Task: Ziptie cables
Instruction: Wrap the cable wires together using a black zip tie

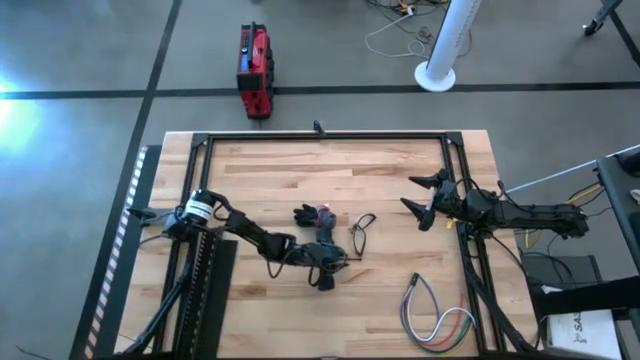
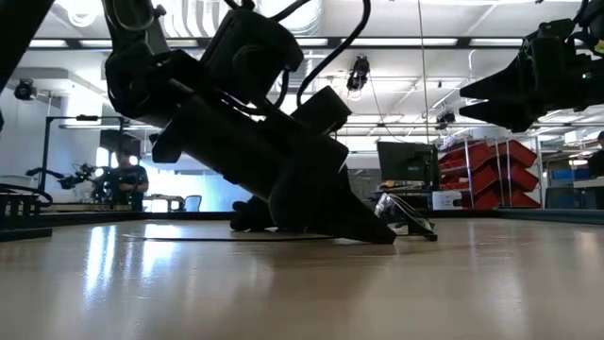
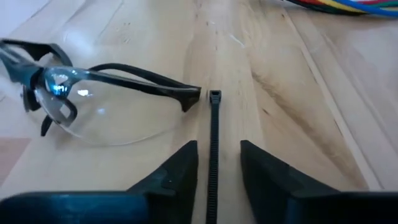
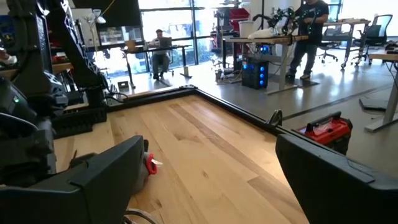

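The ziptie (image 3: 213,149), a thin black strap, lies flat on the wooden table with its head (image 3: 214,96) pointing away from my left gripper. My left gripper (image 3: 217,163) is low over the table near its middle (image 1: 338,264), open. One finger stands on each side of the strap, and a gap shows on both sides. The cables (image 1: 437,317), a looped bundle of coloured wires, lie near the table's front right; their edge shows in the left wrist view (image 3: 339,5). My right gripper (image 1: 420,197) hangs open above the right side (image 4: 217,186), holding nothing.
Clear safety glasses (image 3: 93,102) lie just beside the ziptie's head, one temple tip almost touching it (image 1: 362,232). A dark shape with a red spot (image 1: 318,214) sits just beyond my left arm. A black frame (image 1: 320,137) rims the table.
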